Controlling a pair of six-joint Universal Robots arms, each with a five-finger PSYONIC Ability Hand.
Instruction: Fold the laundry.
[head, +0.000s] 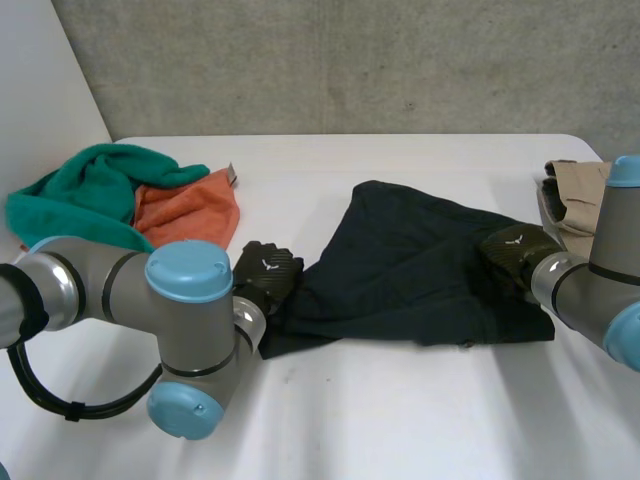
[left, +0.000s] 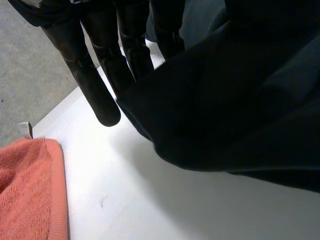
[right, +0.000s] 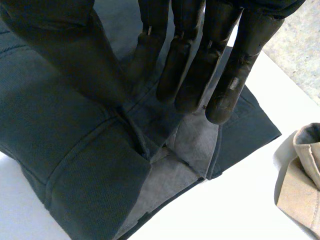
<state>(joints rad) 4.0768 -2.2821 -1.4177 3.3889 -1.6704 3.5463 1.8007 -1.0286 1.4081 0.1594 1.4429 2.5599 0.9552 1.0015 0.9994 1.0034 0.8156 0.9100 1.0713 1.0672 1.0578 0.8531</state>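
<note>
A dark navy garment lies crumpled across the middle of the white table. My left hand is at its left corner. In the left wrist view the straight fingers meet the garment, whose edge is raised off the table and hides the other fingertips and the thumb. My right hand is on the garment's right edge. There a fold of the garment rises between the thumb and the straight fingers, pinched. A lighter inner lining shows under the fingertips.
A green towel and an orange towel are heaped at the back left, the orange towel close to my left hand. A beige garment lies at the right edge, near the beige garment side of my right hand.
</note>
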